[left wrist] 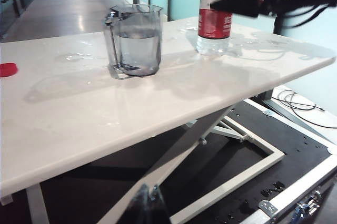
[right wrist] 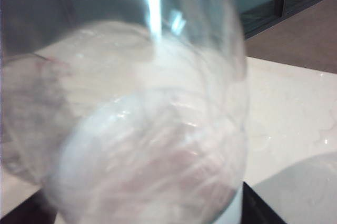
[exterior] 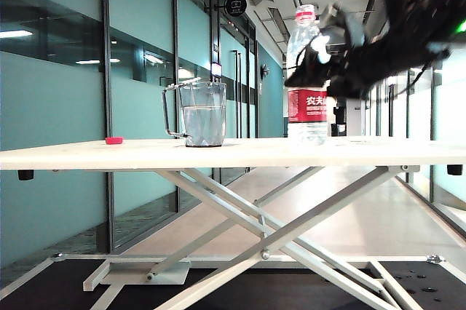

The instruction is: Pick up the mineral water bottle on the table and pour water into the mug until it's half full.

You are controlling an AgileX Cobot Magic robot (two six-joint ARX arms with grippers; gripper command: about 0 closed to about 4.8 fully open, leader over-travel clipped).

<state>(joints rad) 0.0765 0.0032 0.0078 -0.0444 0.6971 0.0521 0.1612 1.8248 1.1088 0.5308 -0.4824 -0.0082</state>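
One bottle, one mug, one cap on the worktop, with the right gripper at the bottle.

The mineral water bottle [exterior: 306, 77] stands upright on the white worktop [exterior: 233, 153], clear plastic with a red neck ring and a red-and-white label; its top has no cap on it. The single mug [exterior: 198, 113], clear and faceted with a thin handle, sits well apart from the bottle and holds water [exterior: 203, 124] to roughly half its height. One small red cap [exterior: 113, 140] lies beyond the mug, farther from the bottle. The right gripper [exterior: 320, 70] hangs at the bottle's upper body, fingers spread wide, not pinching it. The left gripper is out of the exterior view, its fingers shut on nothing.
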